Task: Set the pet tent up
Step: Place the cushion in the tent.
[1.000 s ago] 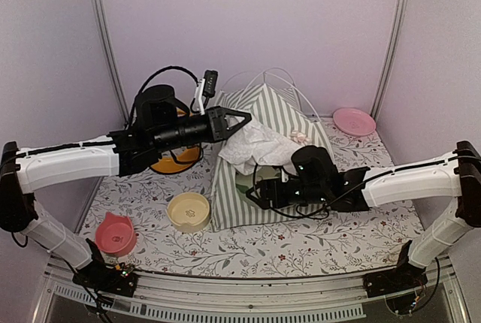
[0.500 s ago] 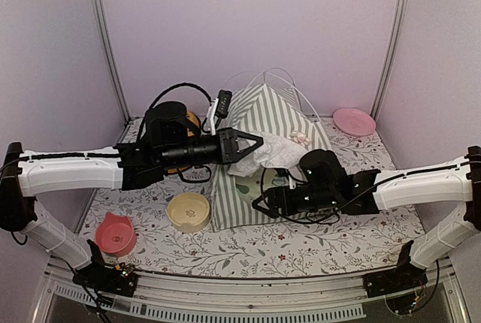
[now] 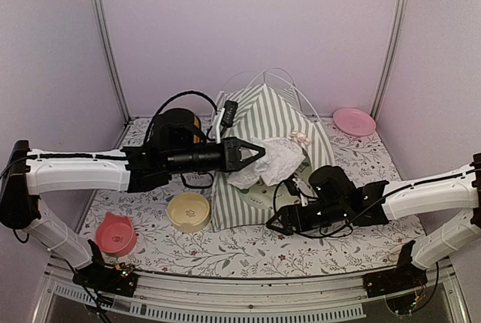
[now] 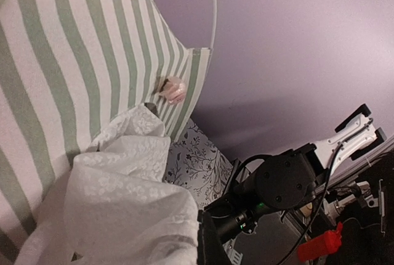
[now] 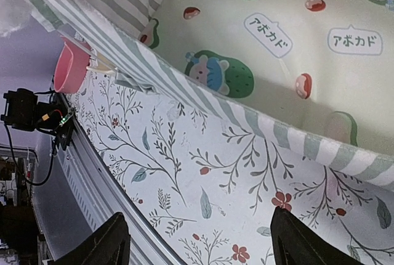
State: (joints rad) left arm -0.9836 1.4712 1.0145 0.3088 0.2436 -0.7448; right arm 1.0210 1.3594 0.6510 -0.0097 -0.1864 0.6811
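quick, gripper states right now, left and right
left gripper: closed, holding the lace flap
right gripper: open, holding nothing

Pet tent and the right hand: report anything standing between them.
Nothing visible does. The right hand is open just short of the striped bottom edge of the pet tent, with only bare floral tablecloth between them. The left hand pinches the lace flap up off the doorway.
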